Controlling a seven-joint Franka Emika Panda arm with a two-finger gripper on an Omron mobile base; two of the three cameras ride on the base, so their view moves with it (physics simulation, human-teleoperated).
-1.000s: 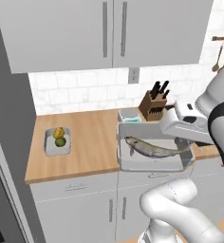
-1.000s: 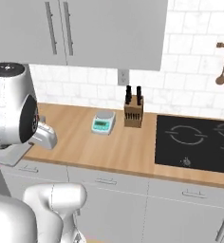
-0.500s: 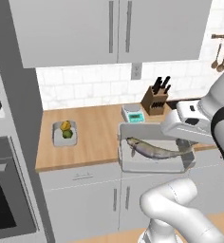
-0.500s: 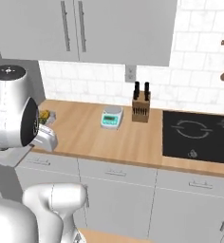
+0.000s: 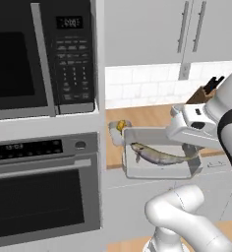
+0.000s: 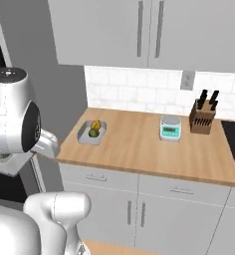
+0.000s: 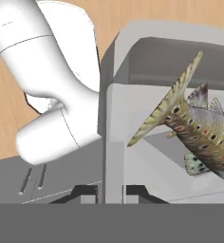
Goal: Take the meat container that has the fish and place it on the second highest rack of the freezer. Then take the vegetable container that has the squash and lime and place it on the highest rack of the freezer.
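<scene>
Oven (image 5: 39, 197) and microwave (image 5: 39, 54) fill left of left base view. Worktop (image 6: 139, 149) centre w/ veg container (image 6: 92, 132), contents small, hard to make out. Meat container (image 5: 157, 157) w/ fish (image 5: 159, 155) at centre-right, held off worktop; hand (image 7: 110, 192) closed on its wall, tips mostly cut off.

The wooden desk (image 6: 139, 149) carries the grey vegetable container (image 6: 92, 133) with the squash and lime near its left end, and a small scale (image 6: 170, 127) just beside a knife block (image 6: 201, 119) toward the back wall.
</scene>
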